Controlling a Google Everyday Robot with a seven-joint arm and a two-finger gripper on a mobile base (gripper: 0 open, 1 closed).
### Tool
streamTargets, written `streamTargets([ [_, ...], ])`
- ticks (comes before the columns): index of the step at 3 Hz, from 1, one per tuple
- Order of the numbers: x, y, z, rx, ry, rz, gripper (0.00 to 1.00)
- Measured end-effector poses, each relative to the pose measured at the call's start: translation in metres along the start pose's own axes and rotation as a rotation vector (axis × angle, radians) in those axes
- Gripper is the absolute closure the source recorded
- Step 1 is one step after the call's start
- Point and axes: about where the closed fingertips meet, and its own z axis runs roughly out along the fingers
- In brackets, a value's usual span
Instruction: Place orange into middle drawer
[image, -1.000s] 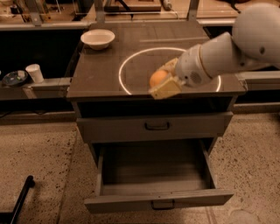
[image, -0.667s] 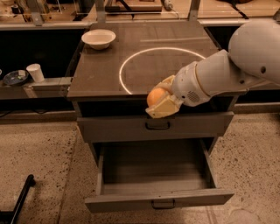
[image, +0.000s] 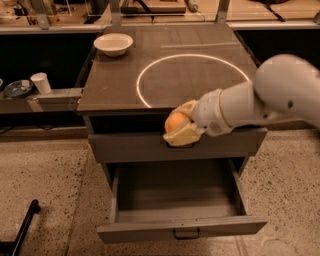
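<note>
My gripper (image: 179, 126) is shut on the orange (image: 175, 121), a small round fruit held between pale fingers in front of the upper grey drawer (image: 125, 147). It hangs above the back of the middle drawer (image: 180, 197), which is pulled out and shows an empty grey inside. The middle drawer's black loop handle (image: 186, 234) is at its front edge. My white arm reaches in from the right.
A white bowl (image: 113, 43) stands at the back left of the dark cabinet top (image: 110, 85), which bears a white ring mark. A white cup (image: 40, 82) and a dark dish (image: 17, 88) sit on a low shelf at left. A black bar (image: 22, 227) lies on the floor.
My gripper has carried the orange off the cabinet top, forward and down past its front edge, to in front of the upper drawer above the open middle drawer.
</note>
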Motion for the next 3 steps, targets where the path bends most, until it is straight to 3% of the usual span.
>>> streamTargets([
  [2, 0.124, 0.005, 0.071, -0.02, -0.127, 0.125, 1.0],
  [3, 0.151, 0.004, 0.076, 0.017, -0.129, 0.139, 1.0],
])
